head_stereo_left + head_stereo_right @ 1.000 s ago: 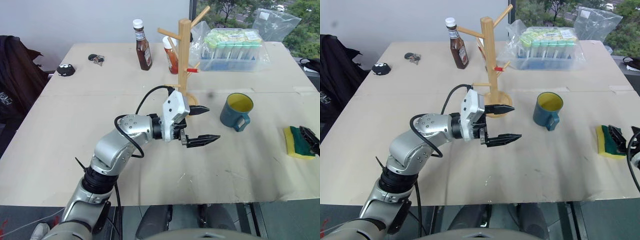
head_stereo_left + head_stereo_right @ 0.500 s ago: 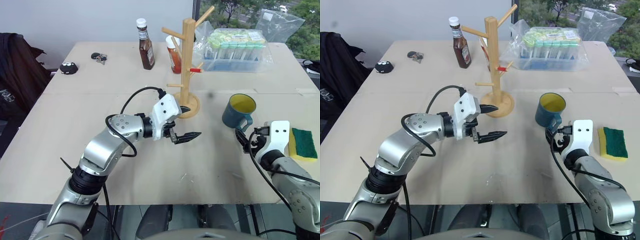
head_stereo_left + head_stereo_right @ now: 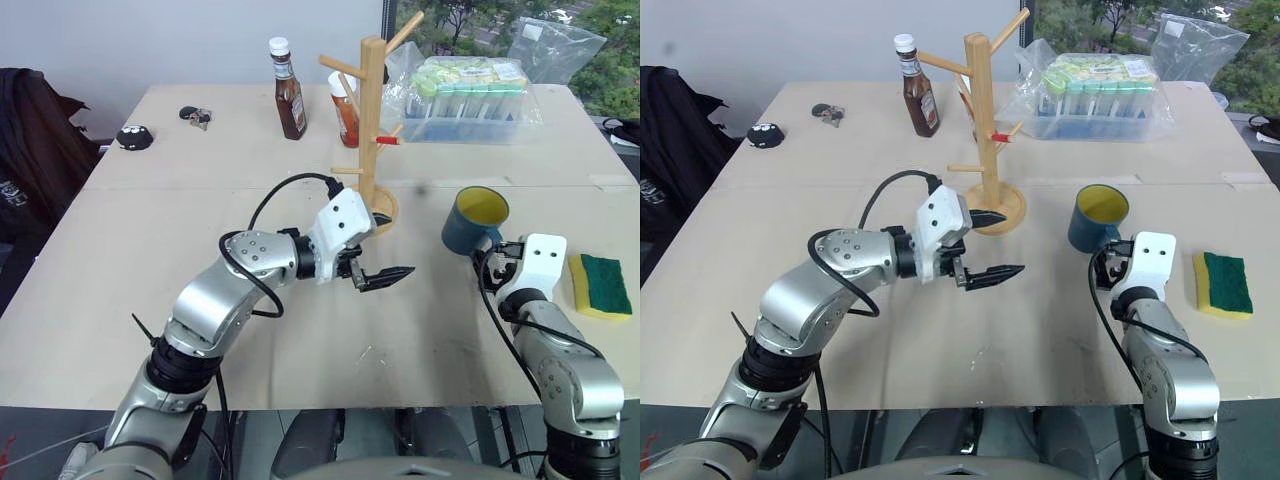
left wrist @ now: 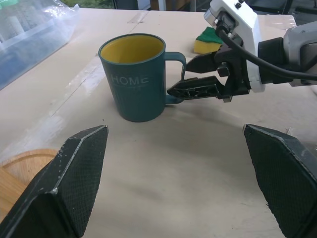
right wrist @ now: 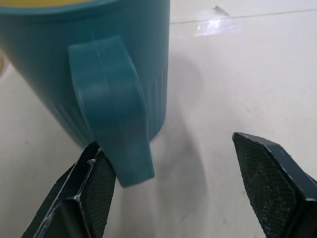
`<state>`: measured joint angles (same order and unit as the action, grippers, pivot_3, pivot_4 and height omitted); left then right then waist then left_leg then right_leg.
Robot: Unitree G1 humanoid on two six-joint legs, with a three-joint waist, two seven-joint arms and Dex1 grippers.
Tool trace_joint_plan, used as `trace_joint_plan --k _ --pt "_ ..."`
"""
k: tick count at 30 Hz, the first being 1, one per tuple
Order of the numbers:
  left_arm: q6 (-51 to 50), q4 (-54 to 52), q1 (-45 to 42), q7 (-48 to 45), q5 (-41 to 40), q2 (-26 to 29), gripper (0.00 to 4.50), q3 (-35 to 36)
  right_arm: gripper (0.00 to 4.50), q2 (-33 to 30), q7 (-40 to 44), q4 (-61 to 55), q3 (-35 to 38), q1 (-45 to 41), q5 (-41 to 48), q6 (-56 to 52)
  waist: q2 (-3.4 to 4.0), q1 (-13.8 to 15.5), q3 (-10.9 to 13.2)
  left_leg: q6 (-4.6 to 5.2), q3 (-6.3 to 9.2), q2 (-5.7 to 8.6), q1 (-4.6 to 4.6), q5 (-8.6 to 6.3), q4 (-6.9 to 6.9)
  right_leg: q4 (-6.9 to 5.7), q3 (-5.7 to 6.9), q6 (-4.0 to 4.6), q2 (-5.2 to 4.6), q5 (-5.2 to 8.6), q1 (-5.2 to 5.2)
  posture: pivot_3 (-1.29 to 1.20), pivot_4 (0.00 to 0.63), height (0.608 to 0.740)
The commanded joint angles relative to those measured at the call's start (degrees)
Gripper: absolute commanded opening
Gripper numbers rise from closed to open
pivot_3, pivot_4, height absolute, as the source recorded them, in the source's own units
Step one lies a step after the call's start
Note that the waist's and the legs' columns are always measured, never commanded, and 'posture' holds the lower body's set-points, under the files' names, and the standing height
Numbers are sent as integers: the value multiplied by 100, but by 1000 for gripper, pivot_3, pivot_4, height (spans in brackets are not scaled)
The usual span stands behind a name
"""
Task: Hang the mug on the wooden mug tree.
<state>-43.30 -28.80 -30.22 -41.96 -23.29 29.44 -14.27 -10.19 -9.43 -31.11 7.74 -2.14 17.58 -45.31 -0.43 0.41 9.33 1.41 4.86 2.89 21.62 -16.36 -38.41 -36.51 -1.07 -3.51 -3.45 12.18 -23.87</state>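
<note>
The teal-blue mug with a yellow inside stands upright on the table, right of the wooden mug tree, its handle turned toward me. My right gripper is open at that handle, one finger right beside its lower end and the other finger well clear. My left gripper hovers open and empty just in front of the tree's round base, pointing toward the mug.
Two sauce bottles stand behind the tree. A clear plastic pack of bottles sits at the back right. A yellow-and-green sponge lies right of my right arm. Keys and a small black object lie far left.
My right arm has come in from the right edge near the sponge and now has its open gripper at the mug's handle. The left gripper has stayed almost in place.
</note>
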Motion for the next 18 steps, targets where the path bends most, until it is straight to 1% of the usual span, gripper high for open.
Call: trace_joint_plan --k 1,3,5,8,9,10,12,18 --pt "-119 -323 -22 256 -22 -107 4500 86 3607 38 5 -22 98 -105 -167 165 0 -6 0 0 -1 0 -1 0 0 -1 -1 0 0 0 0 0 150 740" --pt "-143 -388 35 332 65 -77 4500 44 3607 41 52 48 129 -119 -217 196 0 -32 0 0 -1 0 0 0 0 -1 -2 0 0 0 -1 0 150 740" --pt "-173 -438 58 377 67 -75 4500 39 3098 43 78 115 148 -153 -267 242 0 -68 0 0 0 0 0 0 0 -1 -2 0 0 0 -1 0 150 740" --pt "-172 -469 125 419 72 -69 4500 60 1905 63 113 217 162 -237 -299 301 0 -99 0 0 -1 0 0 0 0 -1 -2 0 -1 0 -1 0 150 740" --pt "-145 -466 167 419 82 -58 4500 63 1377 70 135 247 163 -257 -304 324 1 -107 0 -1 -1 0 -1 0 0 -2 -2 0 -1 0 -1 0 150 740" --pt "-115 -459 206 414 91 -46 4500 64 979 80 165 275 165 -272 -303 353 0 -111 0 -1 -1 0 -2 0 0 -4 -3 0 -1 0 -1 0 150 740" --pt "-62 -449 271 410 110 -39 4500 56 33 76 249 330 154 -301 -319 425 0 -117 0 -1 -2 0 -3 1 0 -6 -4 0 0 0 -1 0 150 740" --pt "20 -445 361 418 143 -51 4500 62 33 21 551 498 166 -393 -349 645 1 -118 0 -1 -2 0 -4 1 0 -7 -5 0 0 0 -1 0 150 740"
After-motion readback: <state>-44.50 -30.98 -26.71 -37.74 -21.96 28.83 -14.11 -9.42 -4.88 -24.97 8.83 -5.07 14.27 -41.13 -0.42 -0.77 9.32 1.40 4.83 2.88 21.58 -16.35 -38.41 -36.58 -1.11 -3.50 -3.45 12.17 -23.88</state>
